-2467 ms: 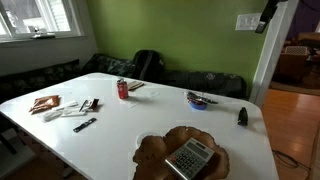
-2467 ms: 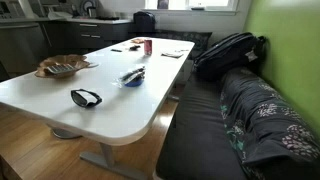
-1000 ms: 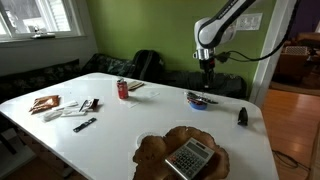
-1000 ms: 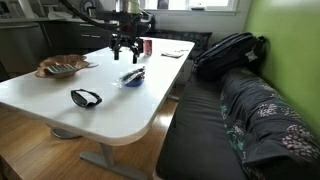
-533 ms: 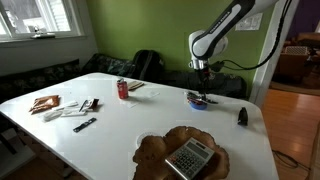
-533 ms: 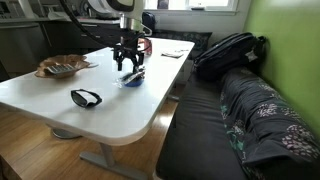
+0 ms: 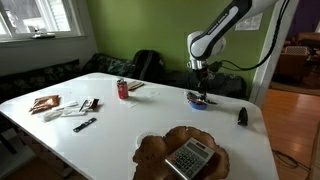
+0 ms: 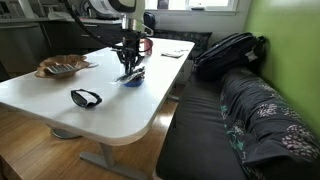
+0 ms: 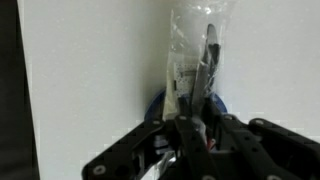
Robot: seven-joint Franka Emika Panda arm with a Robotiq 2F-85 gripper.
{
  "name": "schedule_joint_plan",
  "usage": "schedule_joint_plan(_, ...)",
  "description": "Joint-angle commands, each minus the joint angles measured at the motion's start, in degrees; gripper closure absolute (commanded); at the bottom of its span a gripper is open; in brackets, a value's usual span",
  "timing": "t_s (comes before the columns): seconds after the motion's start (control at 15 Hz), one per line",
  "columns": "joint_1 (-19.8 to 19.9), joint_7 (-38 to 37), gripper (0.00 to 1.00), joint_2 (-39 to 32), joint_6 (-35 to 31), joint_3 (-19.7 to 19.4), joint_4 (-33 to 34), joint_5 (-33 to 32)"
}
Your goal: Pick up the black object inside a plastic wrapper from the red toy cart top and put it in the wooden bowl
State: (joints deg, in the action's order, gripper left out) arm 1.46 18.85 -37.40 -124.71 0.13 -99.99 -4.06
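The black object in its clear plastic wrapper (image 9: 195, 45) lies on the toy cart (image 9: 153, 106), which shows blue and red under it in the wrist view. My gripper (image 9: 195, 125) points straight down on the toy cart, its two dark fingers drawn in against the wrapper between them. In both exterior views the gripper (image 7: 202, 90) (image 8: 129, 66) sits low over the toy cart (image 7: 200, 100) (image 8: 131, 78). The wooden bowl (image 7: 152, 150) (image 8: 60, 68) stands near the table's end, well apart from the toy cart, with a grey calculator (image 7: 188, 157) in it.
A red can (image 7: 123, 90) (image 8: 147, 46), snack packets (image 7: 45, 103) and small tools lie on the white table. Black sunglasses (image 8: 85, 97) rest near one edge. A bench with a backpack (image 8: 228, 50) runs alongside.
The arm came into view, moved sideways and down onto the toy cart, and its jaws have drawn in from wide open onto the wrapper.
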Motion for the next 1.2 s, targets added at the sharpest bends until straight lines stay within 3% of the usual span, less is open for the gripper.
schedule_joint_plan(0.0,-0.1,-1.4,1.0,-1.0,0.9,0.1,1.7,-1.9)
schedule_joint_plan(0.33,-0.5,2.4,1.0,6.1,2.9,1.0,1.1,-4.6)
schedule_joint_plan(0.6,-0.4,13.7,1.0,10.9,10.1,7.4,7.1,-0.2)
schedule_joint_plan(1.07,-4.9,25.3,1.0,8.3,18.7,15.1,16.6,6.4)
schedule_joint_plan(1.13,-6.3,20.4,0.99,10.1,15.9,13.4,14.1,4.7)
